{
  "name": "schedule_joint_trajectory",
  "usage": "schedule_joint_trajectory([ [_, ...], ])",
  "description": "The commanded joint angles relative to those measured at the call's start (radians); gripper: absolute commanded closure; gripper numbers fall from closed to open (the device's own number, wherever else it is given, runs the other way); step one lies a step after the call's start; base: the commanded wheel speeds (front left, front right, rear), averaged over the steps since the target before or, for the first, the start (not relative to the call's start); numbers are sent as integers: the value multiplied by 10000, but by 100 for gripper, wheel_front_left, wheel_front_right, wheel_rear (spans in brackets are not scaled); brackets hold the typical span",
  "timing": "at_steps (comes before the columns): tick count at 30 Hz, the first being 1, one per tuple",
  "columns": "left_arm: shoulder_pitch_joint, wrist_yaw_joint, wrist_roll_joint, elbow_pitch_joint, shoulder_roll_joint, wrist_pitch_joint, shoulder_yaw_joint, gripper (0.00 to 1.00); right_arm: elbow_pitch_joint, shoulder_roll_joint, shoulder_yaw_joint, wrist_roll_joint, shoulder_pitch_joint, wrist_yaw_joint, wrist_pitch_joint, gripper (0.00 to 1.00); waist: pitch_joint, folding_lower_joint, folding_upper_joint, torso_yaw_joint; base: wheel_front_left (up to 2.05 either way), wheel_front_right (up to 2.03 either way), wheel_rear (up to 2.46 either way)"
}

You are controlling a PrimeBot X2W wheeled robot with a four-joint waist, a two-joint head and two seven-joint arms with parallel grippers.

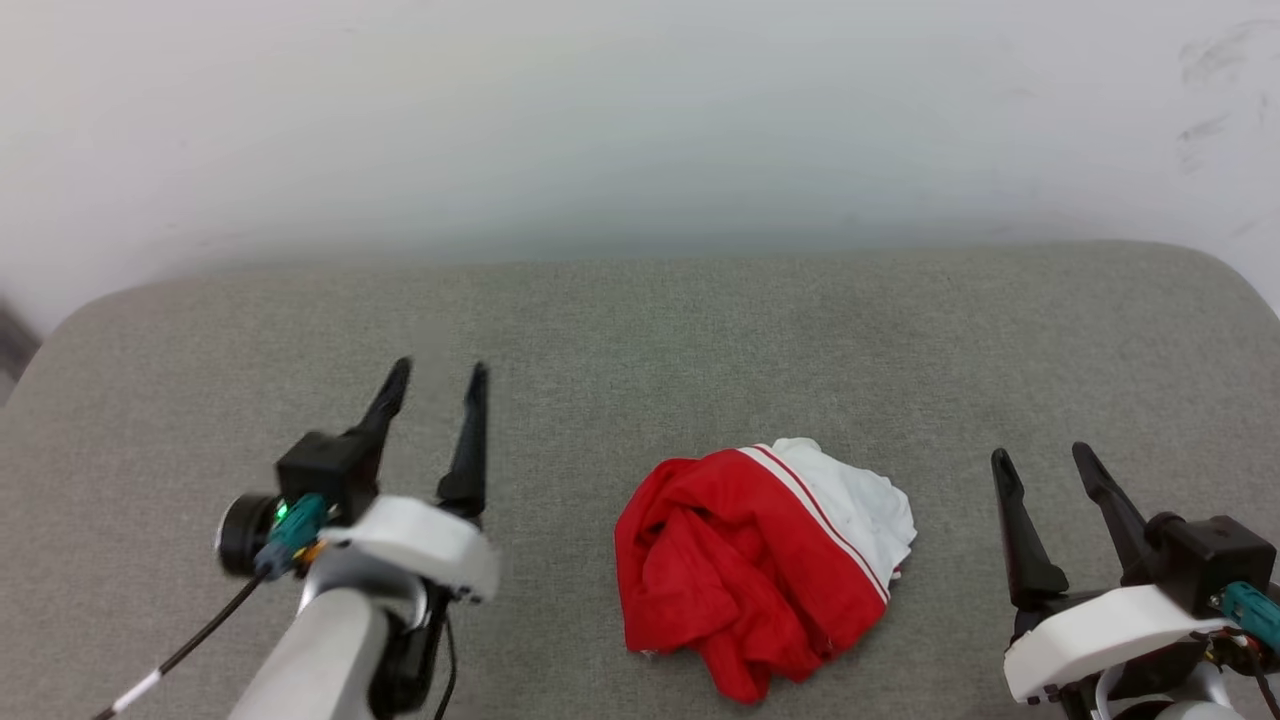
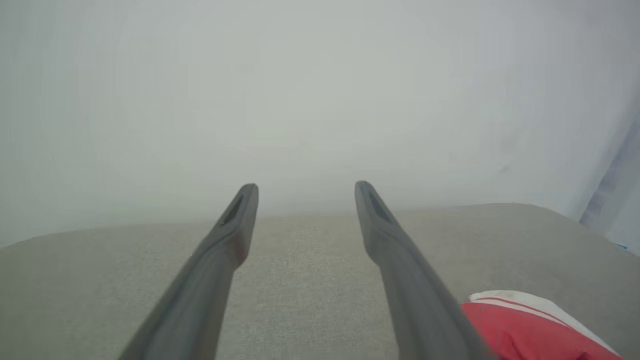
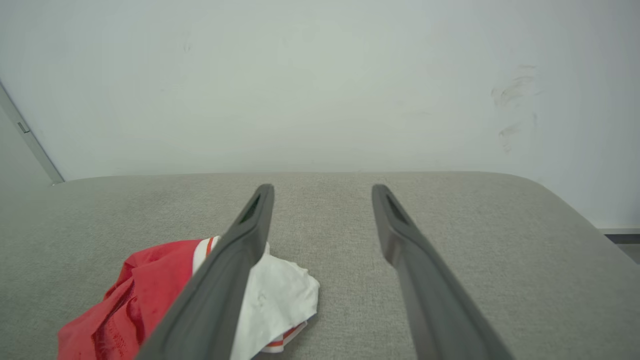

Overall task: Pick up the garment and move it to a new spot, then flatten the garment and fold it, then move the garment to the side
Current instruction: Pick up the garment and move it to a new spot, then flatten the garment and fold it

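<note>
- The garment [image 1: 762, 565] lies in a crumpled heap at the lower centre of the head view, on the grey pad [image 1: 640, 320]. It sits between the two grippers and neither touches it. It looks set down at its spot but not yet flattened.
- The left gripper [image 1: 439, 368], at the lower left, is spread wide with nothing in it. It is well apart from the heap, a stance that suits readying a fresh grasp.
- The right gripper [image 1: 1042, 453], at the lower right, is also wide and empty. It is near the heap's white side, probably placed to take that edge when spreading starts.
- The cloth is thin, soft and limp. The red body is bunched in deep folds, and a white sleeve [image 1: 860, 505] lies at the heap's upper right, bordered by a red-white striped band [image 1: 800, 490].
- The pad is coarse woven grey fabric, flat with rounded corners. It likely has enough drag to hold the cloth while it is pulled flat.
- The wall [image 1: 640, 120] is plain and pale, scuffed at the upper right.
</note>
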Motion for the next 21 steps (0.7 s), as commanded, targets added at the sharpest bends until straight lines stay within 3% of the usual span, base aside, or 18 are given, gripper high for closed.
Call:
schedule_joint_trajectory([
  [1, 367, 140, -75, -131, 102, -31, 135, 0, -52, 21, -30, -71, 146, -3, 11, 0, -75, 0, 0, 44, 0, 0, 0],
  [7, 1583, 604, -96, -569, 666, -48, 593, 0, -206, 25, -128, -129, 525, -3, 237, 0, -301, 0, 0, 114, 0, 0, 0],
  [21, 2139, 955, -135, -1184, 682, 105, 459, 0, -527, 27, -177, -163, 872, -3, 552, 0, -359, 0, 0, 116, 0, 0, 0],
])
